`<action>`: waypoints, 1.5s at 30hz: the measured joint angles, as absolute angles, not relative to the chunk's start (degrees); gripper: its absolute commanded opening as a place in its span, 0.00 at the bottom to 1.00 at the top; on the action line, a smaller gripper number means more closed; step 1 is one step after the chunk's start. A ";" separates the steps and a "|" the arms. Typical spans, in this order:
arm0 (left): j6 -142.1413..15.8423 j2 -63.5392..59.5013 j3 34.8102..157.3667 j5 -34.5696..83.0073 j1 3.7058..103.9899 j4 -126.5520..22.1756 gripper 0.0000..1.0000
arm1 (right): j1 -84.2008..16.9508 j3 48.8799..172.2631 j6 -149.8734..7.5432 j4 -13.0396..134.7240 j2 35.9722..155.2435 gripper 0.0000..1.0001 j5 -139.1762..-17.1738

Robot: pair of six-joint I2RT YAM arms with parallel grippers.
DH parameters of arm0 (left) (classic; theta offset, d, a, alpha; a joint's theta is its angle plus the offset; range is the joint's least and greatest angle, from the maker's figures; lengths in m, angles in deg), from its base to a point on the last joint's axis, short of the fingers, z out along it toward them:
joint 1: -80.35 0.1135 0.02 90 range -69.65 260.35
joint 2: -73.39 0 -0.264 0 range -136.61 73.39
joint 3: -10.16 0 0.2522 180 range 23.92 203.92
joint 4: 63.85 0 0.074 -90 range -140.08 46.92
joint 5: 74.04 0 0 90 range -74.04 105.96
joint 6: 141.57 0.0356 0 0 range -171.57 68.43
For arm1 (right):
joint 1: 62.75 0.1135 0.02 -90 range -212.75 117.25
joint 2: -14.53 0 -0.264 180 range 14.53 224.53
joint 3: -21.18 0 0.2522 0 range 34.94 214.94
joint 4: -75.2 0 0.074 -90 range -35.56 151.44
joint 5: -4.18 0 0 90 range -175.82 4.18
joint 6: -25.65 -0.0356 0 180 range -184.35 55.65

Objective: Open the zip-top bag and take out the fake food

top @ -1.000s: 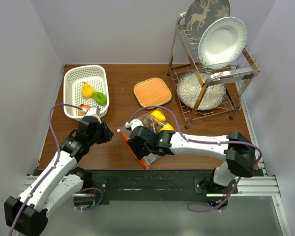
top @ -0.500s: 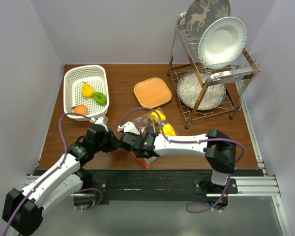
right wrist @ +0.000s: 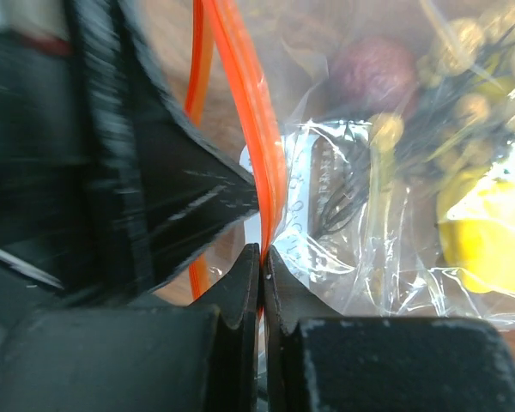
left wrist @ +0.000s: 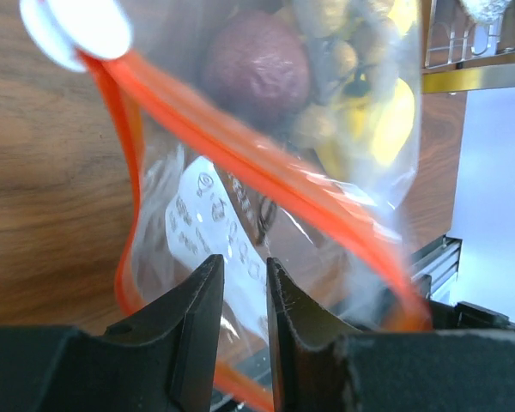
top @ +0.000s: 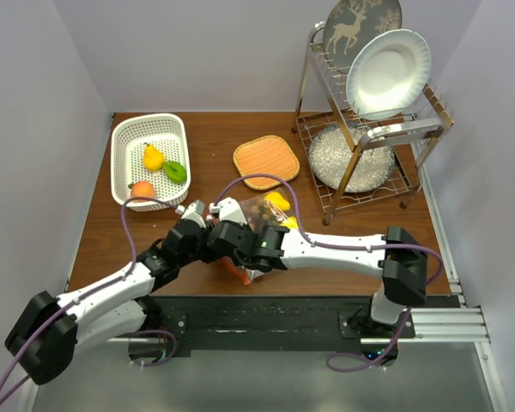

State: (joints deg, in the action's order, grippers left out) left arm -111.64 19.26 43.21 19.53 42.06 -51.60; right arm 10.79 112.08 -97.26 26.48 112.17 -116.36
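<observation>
Two white-and-black robot arms are seen from above, both angled inward so that the wrists are set close together. The left arm (top: 103,296) is stretched low from its base at lower left, with the forearm pointed up and to the right. The right arm (top: 343,251) is laid almost flat, reaching leftward from its base at lower right. The left gripper (left wrist: 245,262) is held with its black fingers (left wrist: 208,292) narrowly parted. The right gripper (right wrist: 262,251) is clamped tight, its fingertips pressed together on the orange strip of the zip-top bag (right wrist: 352,223).
</observation>
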 measured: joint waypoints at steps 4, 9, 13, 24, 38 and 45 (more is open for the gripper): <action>-112.71 13.68 40.52 17.87 39.09 -59.56 0.36 | 10.79 112.06 -98.28 27.64 109.18 0.11 -116.32; -113.11 8.31 39.27 15.38 35.31 -66.86 0.39 | 10.79 111.71 -99.31 28.71 108.28 0.54 -116.01; -113.00 6.36 38.99 13.76 33.85 -70.33 0.44 | 10.65 108.26 -99.33 28.86 105.22 0.54 -115.90; -110.05 1.45 38.55 13.21 31.88 -77.90 0.49 | -8.19 93.70 -99.25 30.19 95.65 0.60 -113.17; -106.24 -3.39 38.57 14.64 29.87 -82.03 0.57 | -15.46 93.18 -93.37 38.63 104.28 0.52 -113.08; -103.80 -5.53 39.73 15.38 29.37 -83.71 0.58 | -16.62 93.15 -92.12 41.36 107.76 0.40 -109.17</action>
State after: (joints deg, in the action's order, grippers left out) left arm -103.80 -5.53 39.73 15.38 29.37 -83.71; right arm -16.62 93.15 -92.12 41.36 107.76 -109.17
